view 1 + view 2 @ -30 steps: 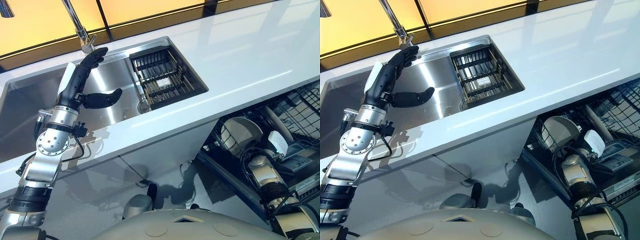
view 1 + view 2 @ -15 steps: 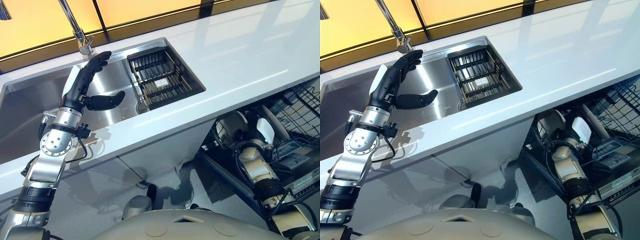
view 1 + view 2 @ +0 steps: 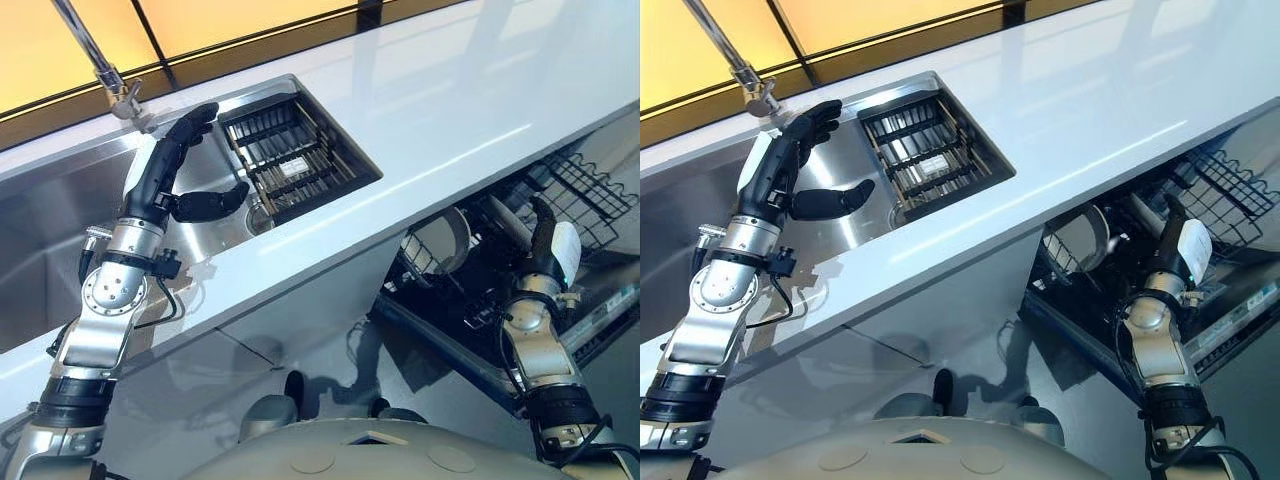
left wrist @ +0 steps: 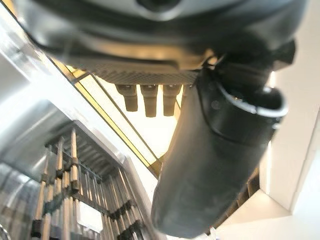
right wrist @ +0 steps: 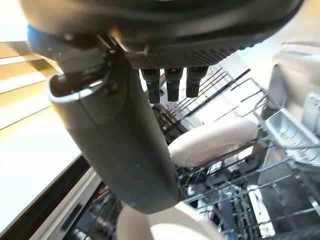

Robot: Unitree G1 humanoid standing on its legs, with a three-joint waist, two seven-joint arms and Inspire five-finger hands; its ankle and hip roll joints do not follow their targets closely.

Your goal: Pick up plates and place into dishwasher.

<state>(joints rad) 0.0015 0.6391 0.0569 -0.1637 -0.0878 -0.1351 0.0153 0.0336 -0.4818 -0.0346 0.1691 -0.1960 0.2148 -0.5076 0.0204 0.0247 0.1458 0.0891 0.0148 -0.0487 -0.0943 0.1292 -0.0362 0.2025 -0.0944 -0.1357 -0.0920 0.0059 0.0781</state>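
Plates (image 3: 440, 235) already stand in the dishwasher rack (image 3: 590, 190) below the table's front edge, the right hand (image 3: 548, 245) above them with fingers straight and empty, the left hand (image 3: 175, 165) open over the sink (image 3: 40, 230), so little seems left.

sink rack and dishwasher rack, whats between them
A bare stretch of white countertop separates the sink rack from the dishwasher rack, seen in the left eye view.

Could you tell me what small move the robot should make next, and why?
Probably lift the right hand up and out of the dishwasher rack. Its fingers are straight and hold nothing, and a plate already stands in the rack. The left hand hangs open over the sink, where I see a dark wire basket but no plate.
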